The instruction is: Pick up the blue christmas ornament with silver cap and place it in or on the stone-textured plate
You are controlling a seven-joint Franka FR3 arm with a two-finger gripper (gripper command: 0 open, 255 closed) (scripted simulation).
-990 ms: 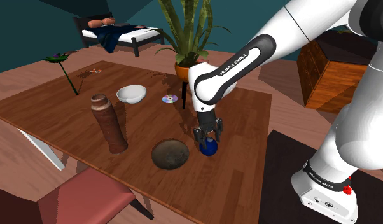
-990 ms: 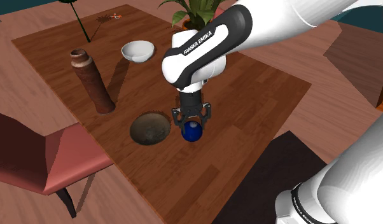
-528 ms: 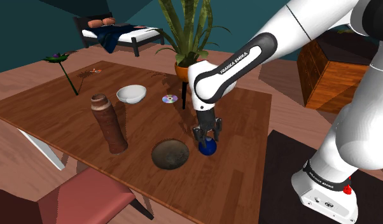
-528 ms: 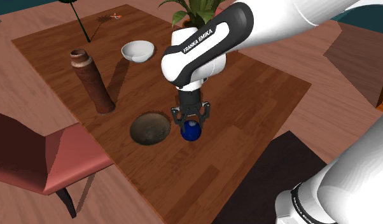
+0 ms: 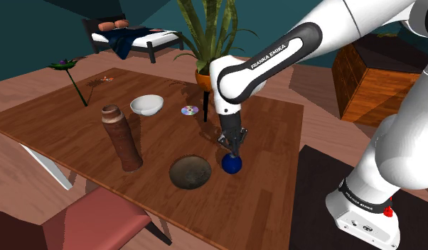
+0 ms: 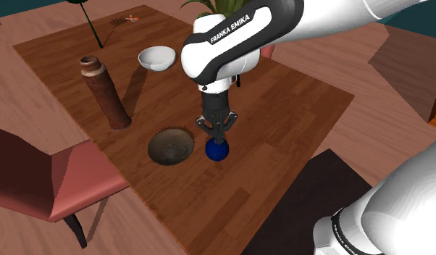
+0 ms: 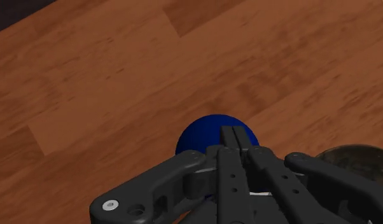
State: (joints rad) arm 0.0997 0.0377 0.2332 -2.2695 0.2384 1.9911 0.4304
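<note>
Blue ornament [image 5: 232, 165] sits on the wooden table [image 5: 276, 195], just beside the stone-textured plate [image 5: 190, 172] on the shoulder view's right, and apart from its rim. Its cap is hidden by the gripper.

Across the shoulder view from the left: a dark stem with a green top [image 5: 77, 84] stands at the table's far corner. A reddish chair [image 5: 84, 224] is pushed up to the near edge. A tall brown vase [image 5: 122, 138] stands upright, with a white bowl [image 5: 146, 106] behind it. A small shiny disc [image 5: 189, 110] lies near the bowl. Next comes the round, mottled plate, then the ornament. Behind the table a potted plant [image 5: 209, 35] rises, and further back is a bed [image 5: 131, 35]. At the far right are a wooden dresser [image 5: 369, 78] and the arm's stand [image 5: 362, 213].

The gripper [image 5: 232, 150] points straight down over the ornament, its tips right at the top of the ball. In the wrist view the fingers [image 7: 227, 143] lie pressed against each other with no gap, the blue ball [image 7: 206, 130] showing just past them and the plate's edge [image 7: 355, 159] off to one side. Whether the cap is pinched between them, I cannot tell.
</note>
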